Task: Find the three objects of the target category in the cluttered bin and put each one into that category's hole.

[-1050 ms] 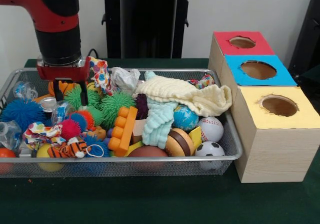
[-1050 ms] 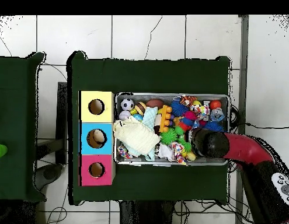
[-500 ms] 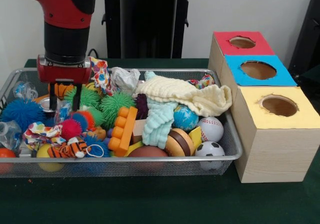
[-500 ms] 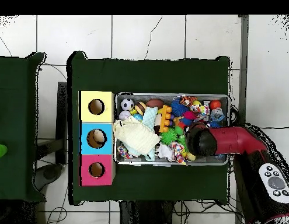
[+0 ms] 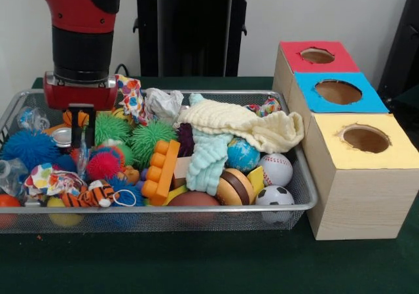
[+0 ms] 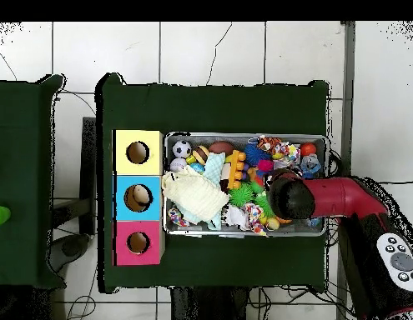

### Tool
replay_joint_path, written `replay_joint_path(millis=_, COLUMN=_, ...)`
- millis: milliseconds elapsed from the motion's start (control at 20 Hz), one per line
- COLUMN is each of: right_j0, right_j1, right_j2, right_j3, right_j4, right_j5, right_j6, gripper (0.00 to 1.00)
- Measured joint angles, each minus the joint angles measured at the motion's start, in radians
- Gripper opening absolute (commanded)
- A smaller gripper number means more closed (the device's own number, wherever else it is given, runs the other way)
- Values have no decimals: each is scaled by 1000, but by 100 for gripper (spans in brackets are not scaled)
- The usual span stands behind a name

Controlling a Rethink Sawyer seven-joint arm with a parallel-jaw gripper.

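The wire bin [image 5: 163,217] [image 6: 243,136] is packed with toys. My gripper [image 5: 80,151] reaches down into its left end, among a red spiky ball [image 5: 103,166], a green spiky ball [image 5: 111,127] and crinkled wrappers [image 5: 52,176]. Its tips are sunk in the clutter. In the overhead view the arm's wrist [image 6: 291,198] covers the gripper. A blue spiky ball [image 5: 26,147] lies left of it. On the right stand three wooden boxes with holes in a red [image 5: 317,55], a blue [image 5: 337,91] and a yellow [image 5: 364,139] top.
A cream cloth [image 5: 242,124] and a light blue cloth [image 5: 208,160] drape the bin's middle. An orange block toy [image 5: 162,169], a globe ball [image 5: 242,155], a baseball [image 5: 276,168], a soccer ball [image 5: 275,196] and a brown football [image 5: 193,199] lie nearby.
The gripper has shifted slightly left and lower into the toys. Its two prongs, clearly apart a second ago, now look narrower. The red spiky ball has shifted right.
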Motion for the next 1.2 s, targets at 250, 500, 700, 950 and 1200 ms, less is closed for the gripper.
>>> replay_joint_path(millis=250, right_j0=2, right_j1=-33, right_j2=6, right_j3=4, right_j4=48, right_j5=24, right_j6=0, gripper=0)
replay_joint_path(millis=500, right_j0=23, right_j1=-120, right_j2=6, right_j3=21, right_j4=150, right_j5=188, right_j6=0, gripper=0)
replay_joint_path(millis=700, right_j0=61, right_j1=-208, right_j2=6, right_j3=28, right_j4=227, right_j5=358, right_j6=0, gripper=0)
replay_joint_path(millis=950, right_j0=111, right_j1=-295, right_j2=8, right_j3=54, right_j4=356, right_j5=418, right_j6=0, gripper=0)
replay_joint_path(millis=1200, right_j0=168, right_j1=-335, right_j2=7, right_j3=96, right_j4=471, right_j5=374, right_j6=1, gripper=0)
